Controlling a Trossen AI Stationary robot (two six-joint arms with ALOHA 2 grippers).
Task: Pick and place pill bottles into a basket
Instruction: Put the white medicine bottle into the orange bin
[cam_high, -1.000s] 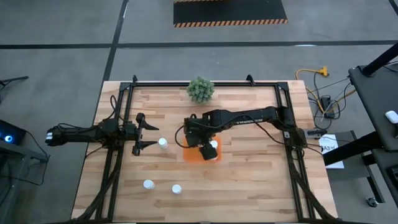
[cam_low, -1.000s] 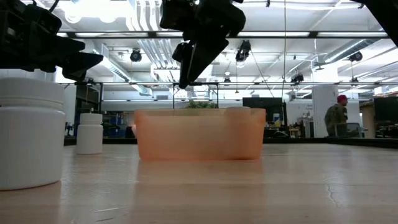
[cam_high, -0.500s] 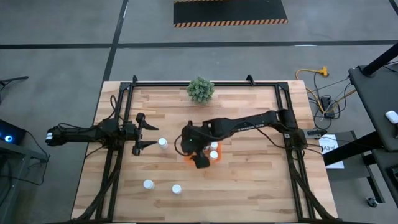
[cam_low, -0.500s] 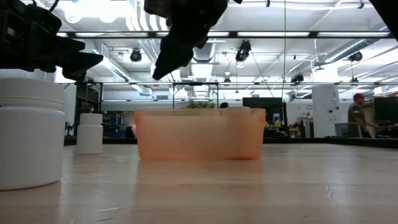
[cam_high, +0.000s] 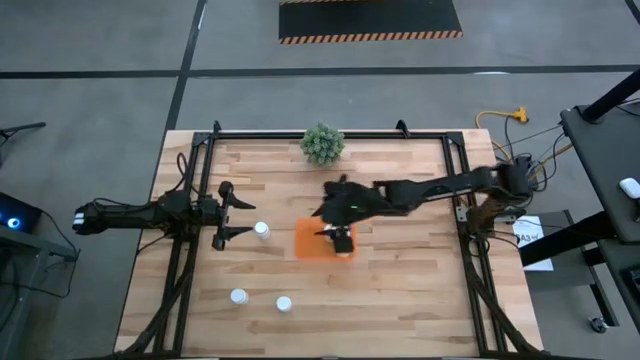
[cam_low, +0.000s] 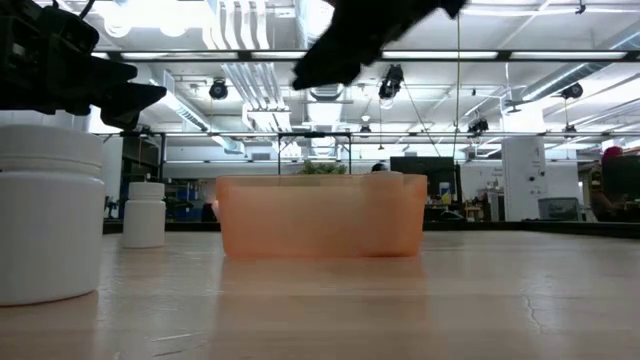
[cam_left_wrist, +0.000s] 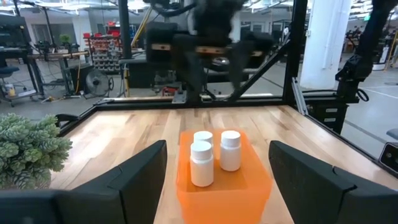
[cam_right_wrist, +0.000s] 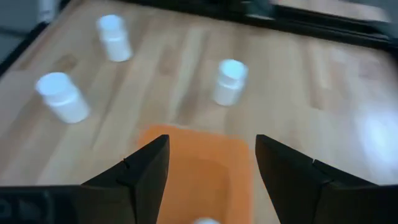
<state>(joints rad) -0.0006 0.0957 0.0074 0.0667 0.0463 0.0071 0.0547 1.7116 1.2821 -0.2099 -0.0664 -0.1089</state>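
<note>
The orange basket (cam_high: 312, 241) sits mid-table with three white pill bottles standing upright in it (cam_left_wrist: 201, 163) (cam_left_wrist: 230, 149) (cam_left_wrist: 203, 138). Three more bottles stand on their bases on the wood: one (cam_high: 261, 231) near my left gripper and two (cam_high: 238, 296) (cam_high: 284, 303) by the near edge. My right gripper (cam_high: 328, 220) hangs open above the basket, slanting down toward the table's left, with nothing between its fingers (cam_right_wrist: 146, 171). My left gripper (cam_high: 225, 211) waits open at the table's left, pointing level at the basket (cam_left_wrist: 224, 180).
A small green plant (cam_high: 322, 143) stands at the table's far edge. Black frame rails (cam_high: 190, 200) run along both sides. Bare wood lies to the right of the basket and along the near right. In the low view one bottle (cam_low: 50, 215) stands very close to the camera.
My right gripper has swung out over the basket's near left corner, then drawn back toward the table's right and far side, rising a little. It has tipped from pointing nearly straight down to slanting. Its fingers stay apart. The bottles and basket have kept their places.
</note>
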